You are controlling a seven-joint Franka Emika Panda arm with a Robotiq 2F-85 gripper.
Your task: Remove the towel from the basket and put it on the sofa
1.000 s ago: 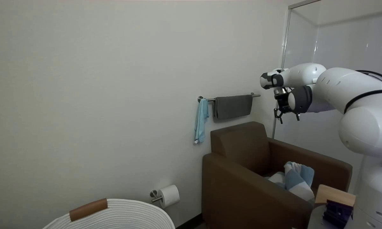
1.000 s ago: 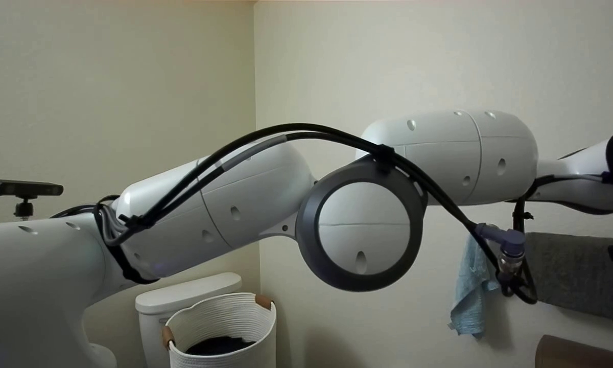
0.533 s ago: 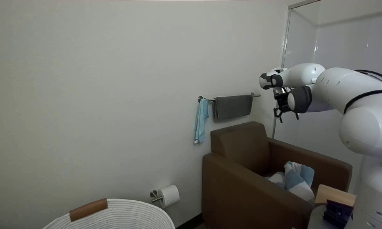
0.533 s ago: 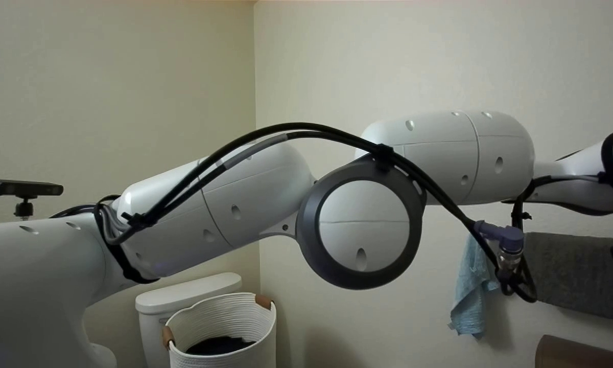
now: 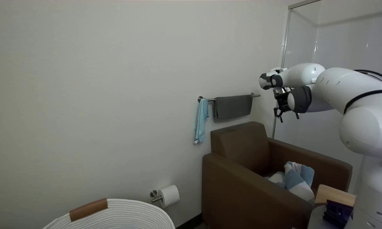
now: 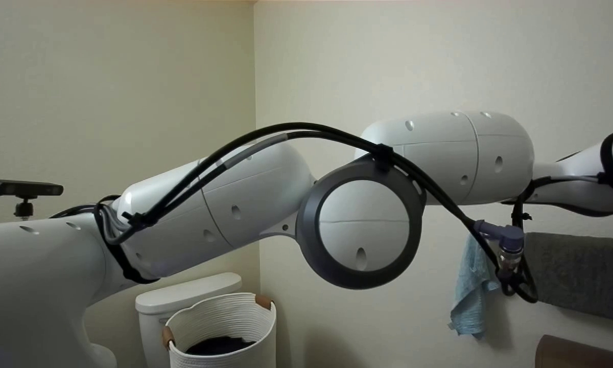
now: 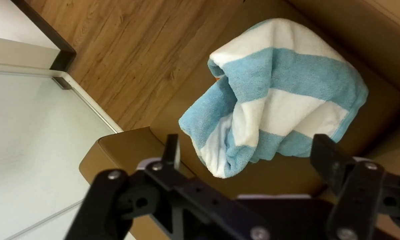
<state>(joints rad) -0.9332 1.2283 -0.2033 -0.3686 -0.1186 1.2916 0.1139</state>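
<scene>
A blue-and-white striped towel (image 5: 296, 182) lies crumpled on the seat of the brown sofa (image 5: 238, 181), a single armchair. The wrist view shows the towel (image 7: 286, 80) below the jaws on the sofa seat (image 7: 280, 178). My gripper (image 5: 289, 119) is high above the sofa, apart from the towel. In the wrist view the gripper (image 7: 246, 138) has its fingers wide apart with nothing between them. The white woven basket (image 5: 130, 211) stands at the bottom of an exterior view. Its inside shows in an exterior view (image 6: 225, 319), with a dark cloth (image 6: 219, 345) in it.
A grey towel (image 5: 233, 106) and a light blue cloth (image 5: 201, 121) hang from a wall bar. A toilet paper roll (image 5: 169, 196) is on the wall. A glass shower panel (image 7: 36, 133) stands beside the sofa. A toilet (image 6: 189, 291) is behind the basket.
The arm has shifted very slightly, with my gripper at the same height. The towel, sofa and basket have not moved. The gripper fingers look the same.
</scene>
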